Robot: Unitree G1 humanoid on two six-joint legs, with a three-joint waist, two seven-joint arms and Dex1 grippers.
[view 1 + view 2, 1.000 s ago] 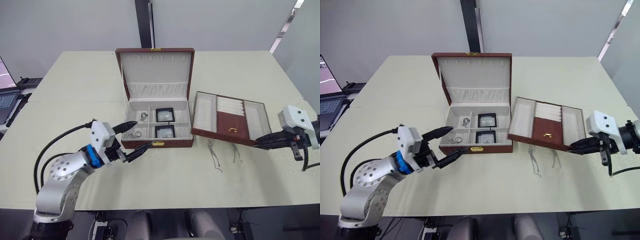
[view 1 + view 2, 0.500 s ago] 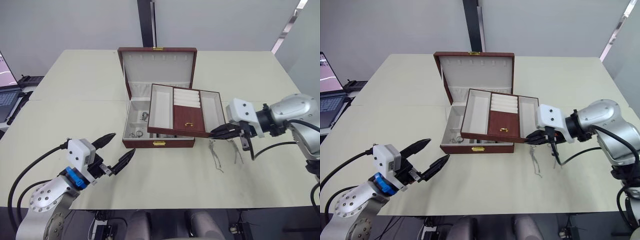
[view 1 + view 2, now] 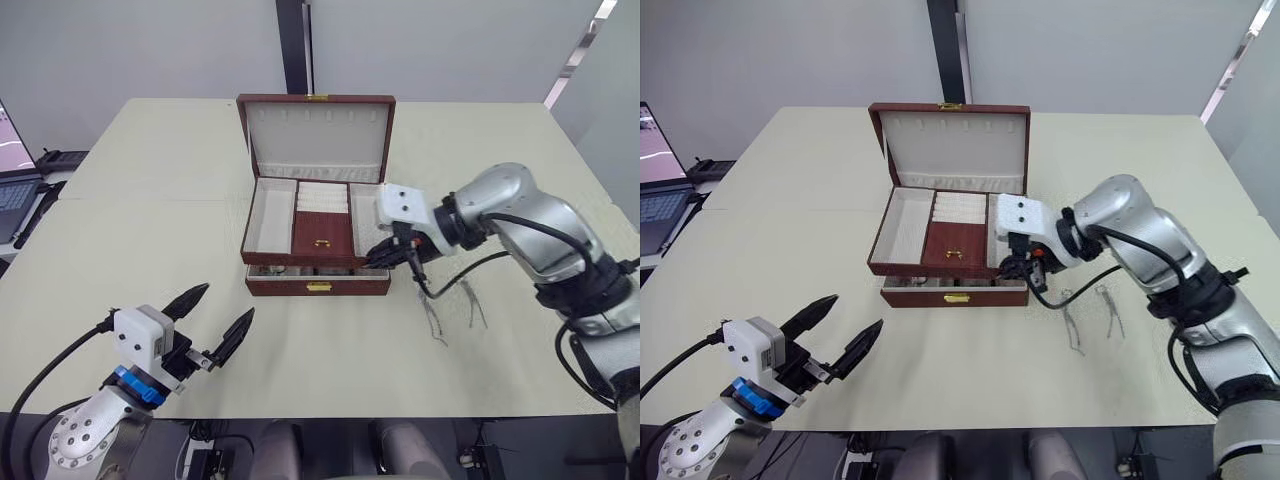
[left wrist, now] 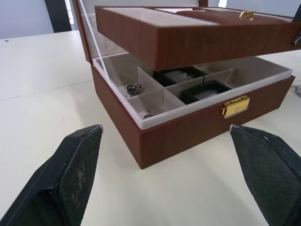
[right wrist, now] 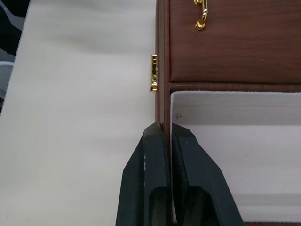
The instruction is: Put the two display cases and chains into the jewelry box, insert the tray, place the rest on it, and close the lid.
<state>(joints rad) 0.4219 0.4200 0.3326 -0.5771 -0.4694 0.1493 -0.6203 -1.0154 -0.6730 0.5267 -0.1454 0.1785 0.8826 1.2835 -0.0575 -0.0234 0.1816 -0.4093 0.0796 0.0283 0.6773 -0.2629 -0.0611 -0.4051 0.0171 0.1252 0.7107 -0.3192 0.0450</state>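
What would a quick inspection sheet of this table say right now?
Surface: pale table, bare at the front.
Job's things: box open, lid upright; tray held above the box, not seated; two cases and chains inside.
Clutter: two long chains on the table right of the box.
Tools: right tool shut on the tray's wall; left tool open, holding nothing.
Cables: black cable along the right arm.
Surroundings: laptop at far left.
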